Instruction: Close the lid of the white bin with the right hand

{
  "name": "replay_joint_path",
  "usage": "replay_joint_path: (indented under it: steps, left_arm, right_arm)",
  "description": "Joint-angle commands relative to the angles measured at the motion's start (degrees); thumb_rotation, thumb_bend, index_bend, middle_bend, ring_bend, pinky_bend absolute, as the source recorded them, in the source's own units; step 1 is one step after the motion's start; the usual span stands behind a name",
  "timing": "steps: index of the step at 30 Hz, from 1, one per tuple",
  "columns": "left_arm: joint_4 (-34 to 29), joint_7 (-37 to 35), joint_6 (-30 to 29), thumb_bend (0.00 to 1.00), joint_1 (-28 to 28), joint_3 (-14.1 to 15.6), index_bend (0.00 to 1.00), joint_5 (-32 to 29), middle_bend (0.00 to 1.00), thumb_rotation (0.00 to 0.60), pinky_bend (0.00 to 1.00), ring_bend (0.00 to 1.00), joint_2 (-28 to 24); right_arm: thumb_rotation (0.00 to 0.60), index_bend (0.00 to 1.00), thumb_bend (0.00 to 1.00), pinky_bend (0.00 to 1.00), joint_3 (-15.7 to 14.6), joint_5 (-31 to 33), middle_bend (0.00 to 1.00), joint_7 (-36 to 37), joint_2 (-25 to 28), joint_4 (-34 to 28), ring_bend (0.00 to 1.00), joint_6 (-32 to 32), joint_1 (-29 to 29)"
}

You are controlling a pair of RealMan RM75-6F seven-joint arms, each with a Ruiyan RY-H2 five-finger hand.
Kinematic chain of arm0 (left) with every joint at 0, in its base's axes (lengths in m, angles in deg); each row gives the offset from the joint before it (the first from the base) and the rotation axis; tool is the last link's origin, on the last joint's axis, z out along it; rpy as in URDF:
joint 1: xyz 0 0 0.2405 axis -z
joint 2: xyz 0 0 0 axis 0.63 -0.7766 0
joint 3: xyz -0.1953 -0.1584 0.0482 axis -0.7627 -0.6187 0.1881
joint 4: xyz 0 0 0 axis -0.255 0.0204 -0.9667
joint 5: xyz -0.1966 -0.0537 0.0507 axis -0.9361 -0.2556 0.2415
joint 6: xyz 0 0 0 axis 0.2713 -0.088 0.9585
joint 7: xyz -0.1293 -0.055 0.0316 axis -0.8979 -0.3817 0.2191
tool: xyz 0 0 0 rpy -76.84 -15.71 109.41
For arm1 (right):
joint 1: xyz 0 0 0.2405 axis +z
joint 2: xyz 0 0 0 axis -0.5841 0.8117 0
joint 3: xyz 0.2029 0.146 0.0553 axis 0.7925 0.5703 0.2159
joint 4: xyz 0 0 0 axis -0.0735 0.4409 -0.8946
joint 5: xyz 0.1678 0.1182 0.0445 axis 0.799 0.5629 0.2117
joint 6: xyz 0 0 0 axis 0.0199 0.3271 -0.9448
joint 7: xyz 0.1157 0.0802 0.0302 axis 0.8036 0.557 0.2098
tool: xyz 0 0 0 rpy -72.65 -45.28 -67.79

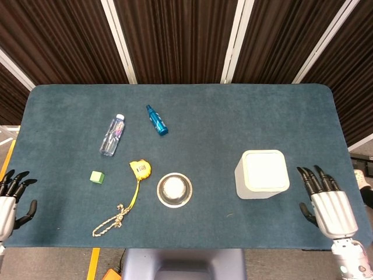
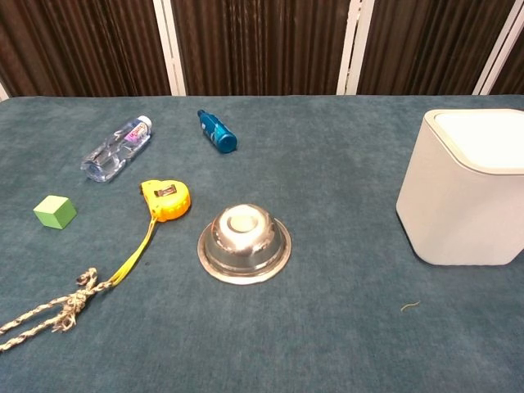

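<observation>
We see the white bin [image 1: 262, 174], a smooth rounded box, standing on the right side of the blue felt table [image 1: 233, 116] with its lid [image 1: 266, 170] lying flat and shut. Our right hand [image 1: 326, 201] is moving in the air just beside it to the right, fingers spread and holding nothing. Our left hand [image 1: 10, 198] waits at the far left edge, dark fingers apart, empty. A shiny metal bowl [image 1: 174, 189] sits left of the bin

Upright white bin [image 1: 262, 174], lid [image 1: 265, 170] shut
</observation>
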Motion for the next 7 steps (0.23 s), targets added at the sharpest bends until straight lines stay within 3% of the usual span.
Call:
replay_joint_path:
  steps: [1, 7]
  left_arm:
    - [-0.10, 0.16, 0.21, 0.46, 0.10, 0.12, 0.28, 0.10, 0.15, 0.600, 0.21, 0.05, 0.13]
    - [-0.25, 0.70, 0.55, 0.46, 0.23, 0.24, 0.28, 0.09, 0.15, 0.600, 0.22, 0.05, 0.24]
  right_arm:
    - [0.600, 0.02, 0.28, 0.06, 3.01, 3.63, 0.07, 2.29, -6.54, 8.58, 0.00, 1.92, -3.16]
    - [0.600, 0.00, 0.27, 0.06, 3.45, 4.11, 0.05, 6.31, -8.26, 13.20, 0.00, 0.29, -3.29]
